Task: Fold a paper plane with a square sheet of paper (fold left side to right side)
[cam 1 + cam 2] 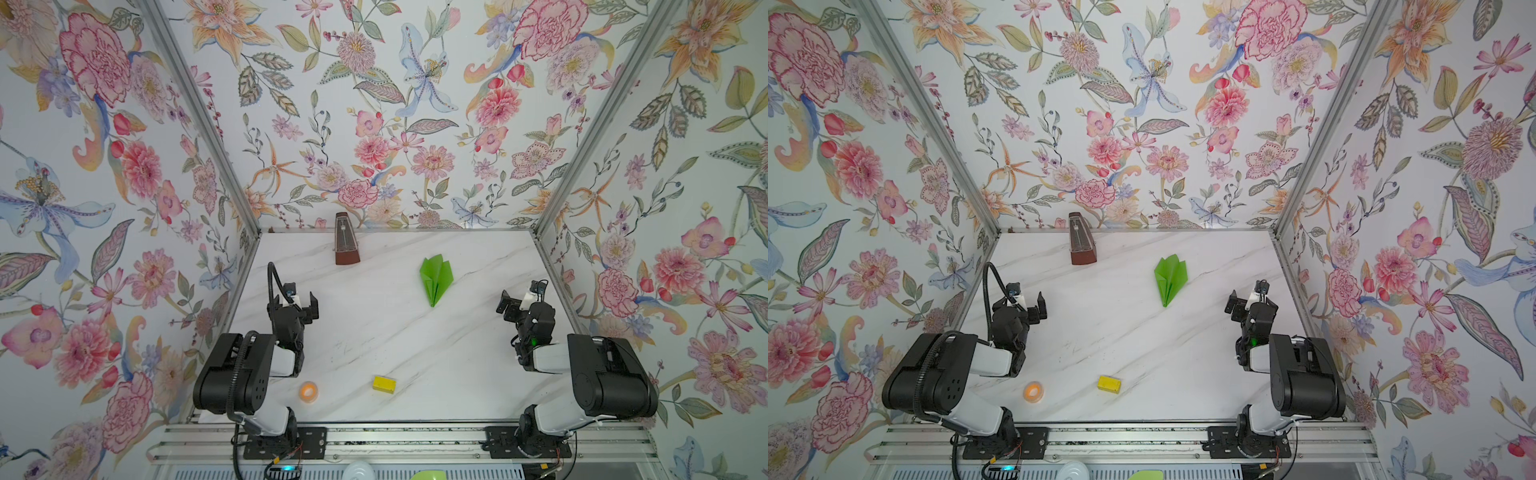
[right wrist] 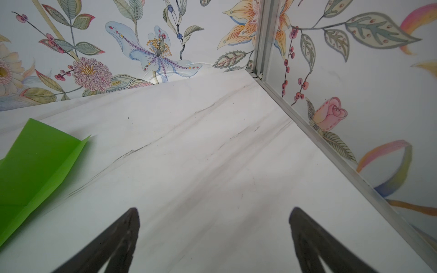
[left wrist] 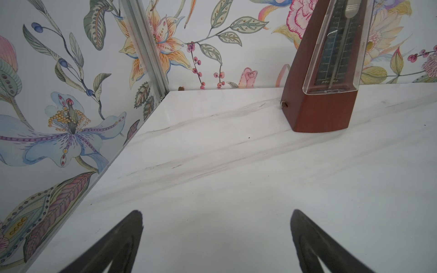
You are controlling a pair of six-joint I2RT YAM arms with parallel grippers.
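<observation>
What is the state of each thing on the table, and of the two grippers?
paper plane: folded, lying on the table, nose toward the robot, not held.
left gripper: open, empty.
right gripper: open, empty, apart from the plane.
metronome: standing upright at the back.
yellow block: lying flat, untouched.
orange tape roll: lying flat beside the left arm.

One each: plane (image 1: pixel 435 277), metronome (image 1: pixel 346 245), block (image 1: pixel 384 384), tape (image 1: pixel 308 391)

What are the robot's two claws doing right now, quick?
Left claw: open, holding nothing.
Right claw: open, holding nothing; the paper plane lies apart from it.
</observation>
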